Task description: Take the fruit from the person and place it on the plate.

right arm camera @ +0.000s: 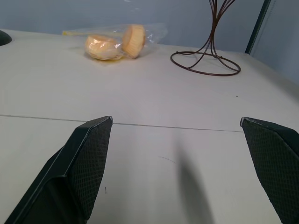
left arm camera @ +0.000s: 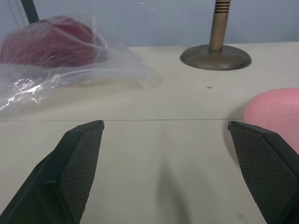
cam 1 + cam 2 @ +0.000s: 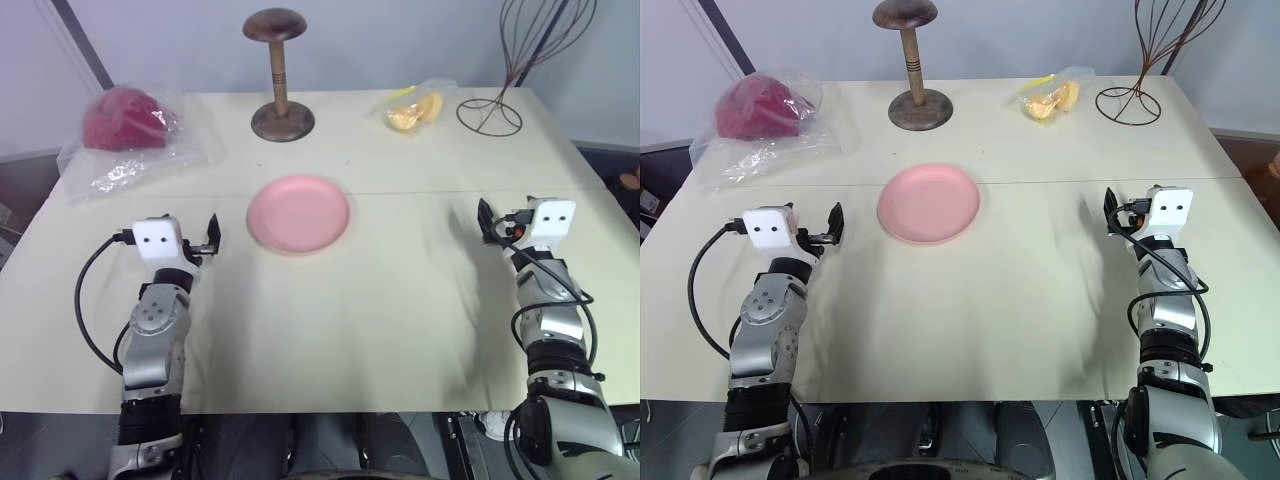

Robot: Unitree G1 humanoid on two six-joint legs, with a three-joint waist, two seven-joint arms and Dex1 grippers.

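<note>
Bare plate (image 3: 298, 214) (hands (image 2: 163, 140) apart)

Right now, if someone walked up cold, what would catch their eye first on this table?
Probably the pink plate, bare, in the middle of the pale table, between the left tool and the right tool, both open and holding nothing. Behind it stands a brown wooden stand, with a dark red lump in clear plastic at the far left corner.
</note>
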